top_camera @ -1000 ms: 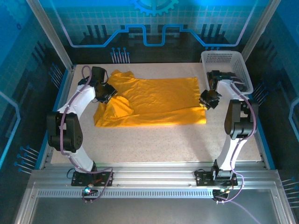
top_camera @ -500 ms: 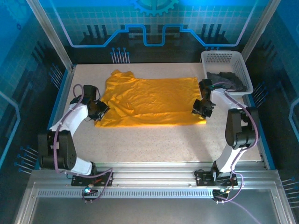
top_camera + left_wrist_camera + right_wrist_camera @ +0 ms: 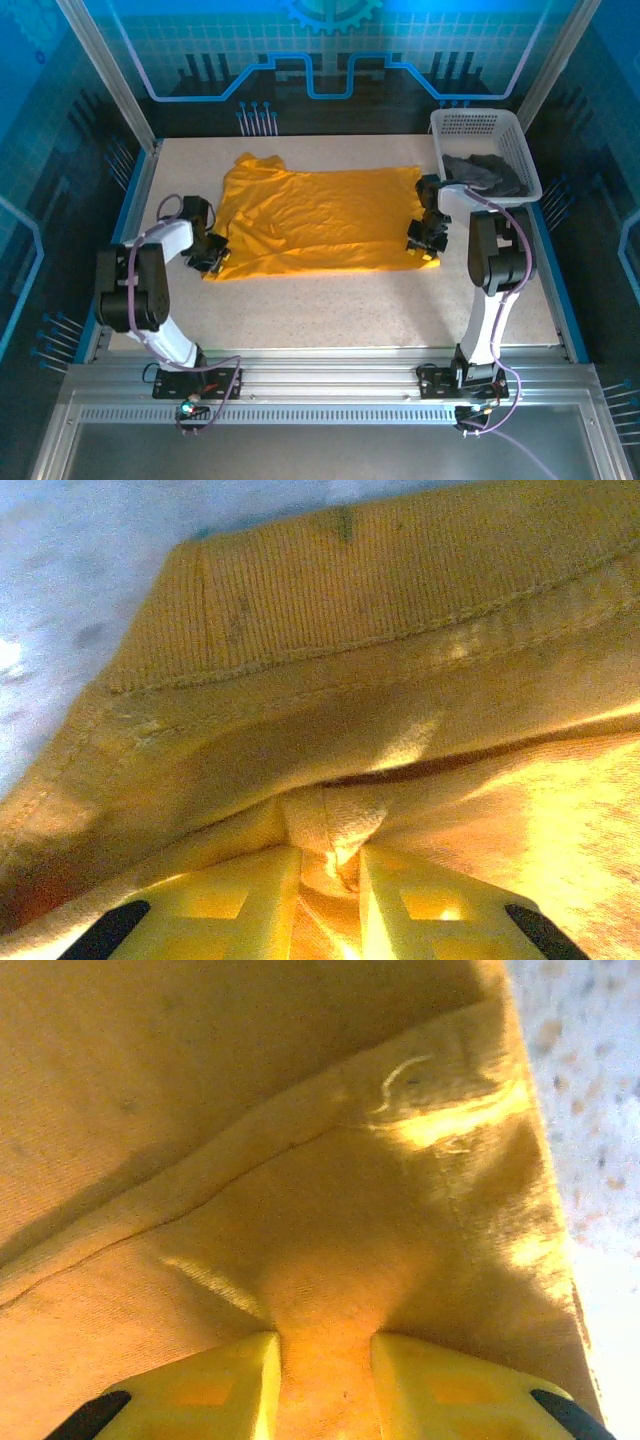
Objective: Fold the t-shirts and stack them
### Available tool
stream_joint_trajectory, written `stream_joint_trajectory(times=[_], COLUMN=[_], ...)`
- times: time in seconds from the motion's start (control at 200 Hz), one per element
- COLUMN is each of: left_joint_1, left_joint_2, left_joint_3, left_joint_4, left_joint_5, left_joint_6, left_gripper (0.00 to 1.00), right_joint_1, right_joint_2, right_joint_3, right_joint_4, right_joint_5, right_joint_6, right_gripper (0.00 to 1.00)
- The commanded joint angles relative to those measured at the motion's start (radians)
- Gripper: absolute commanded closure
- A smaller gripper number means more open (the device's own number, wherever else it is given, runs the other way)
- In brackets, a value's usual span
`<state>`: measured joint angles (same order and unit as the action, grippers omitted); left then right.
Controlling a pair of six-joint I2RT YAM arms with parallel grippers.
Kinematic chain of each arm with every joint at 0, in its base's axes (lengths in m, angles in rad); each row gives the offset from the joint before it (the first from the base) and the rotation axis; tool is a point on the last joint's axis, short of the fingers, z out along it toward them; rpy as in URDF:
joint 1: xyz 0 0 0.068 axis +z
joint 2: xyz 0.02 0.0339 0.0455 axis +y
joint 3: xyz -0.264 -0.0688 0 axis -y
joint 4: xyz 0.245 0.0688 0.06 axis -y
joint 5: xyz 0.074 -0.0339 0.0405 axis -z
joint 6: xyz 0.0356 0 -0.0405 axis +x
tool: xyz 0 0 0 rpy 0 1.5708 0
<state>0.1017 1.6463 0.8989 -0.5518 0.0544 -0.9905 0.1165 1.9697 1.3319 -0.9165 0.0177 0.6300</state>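
The orange-yellow t-shirt [image 3: 320, 218] lies spread flat across the middle of the table. My left gripper [image 3: 213, 262] is at its near left corner. In the left wrist view a puckered fold of the orange t-shirt [image 3: 335, 815] lies at the tips of my left gripper [image 3: 330, 858], which is part open. My right gripper [image 3: 424, 246] is at the near right corner, and my right gripper [image 3: 325, 1348] is part open over the orange t-shirt [image 3: 300, 1210] beside its hem. The dark charcoal t-shirt [image 3: 486, 173] lies crumpled in the basket.
A white lattice basket [image 3: 470, 122] stands at the back right corner of the table. Bare speckled tabletop [image 3: 330, 310] stretches between the shirt and the arm bases. Raised frame rails border the table on the left and right.
My left arm swung from the shirt's far left side down to its near left corner. The shirt's left part now lies flatter. My right gripper shifted slightly toward the near right corner.
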Motion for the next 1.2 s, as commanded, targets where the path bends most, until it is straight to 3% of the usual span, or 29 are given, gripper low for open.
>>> stream_joint_trajectory(times=[0.0, 0.145, 0.265, 0.35, 0.425, 0.485, 0.585, 0.655, 0.86, 1.195], left_joint_1=[0.029, 0.114, 0.111, 0.055, -0.035, -0.125, -0.268, -0.344, -0.444, -0.473], left_joint_2=[-0.089, -0.203, -0.251, -0.298, -0.324, -0.32, -0.262, -0.168, 0.05, 0.19], left_joint_3=[-0.116, -0.2, -0.132, -0.044, 0.026, 0.076, 0.118, 0.163, 0.268, 0.341], left_joint_4=[-0.131, -0.16, -0.211, -0.274, -0.303, -0.3, -0.181, -0.155, -0.117, -0.188], left_joint_5=[-0.068, -0.084, -0.139, -0.229, -0.308, -0.337, -0.261, -0.202, -0.108, -0.198], left_joint_6=[-0.043, 0.019, 0.099, 0.106, 0.108, 0.111, 0.165, 0.205, 0.28, 0.32], left_gripper=[0.76, 0.76, 0.68, 0.58, 0.57, 0.57, 0.59, 0.59, 0.6, 0.69], right_joint_1=[0.03, 0.07, 0.102, 0.117, 0.13, 0.144, 0.156, 0.173, 0.186, 0.176], right_joint_2=[-0.041, -0.169, -0.253, -0.296, -0.337, -0.374, -0.41, -0.4, -0.374, -0.417], right_joint_3=[-0.103, -0.254, -0.291, -0.245, -0.195, -0.176, -0.181, -0.165, -0.135, -0.196], right_joint_4=[-0.082, -0.056, -0.018, -0.013, 0.011, 0.089, 0.287, 0.341, 0.332, 0.34], right_joint_5=[-0.022, -0.076, -0.109, -0.084, -0.072, -0.135, -0.375, -0.454, -0.45, -0.453], right_joint_6=[0.033, 0.104, 0.129, 0.108, 0.067, 0.011, -0.072, -0.093, -0.091, -0.079], right_gripper=[0.68, 0.67, 0.62, 0.55, 0.49, 0.46, 0.46, 0.46, 0.46, 0.46])
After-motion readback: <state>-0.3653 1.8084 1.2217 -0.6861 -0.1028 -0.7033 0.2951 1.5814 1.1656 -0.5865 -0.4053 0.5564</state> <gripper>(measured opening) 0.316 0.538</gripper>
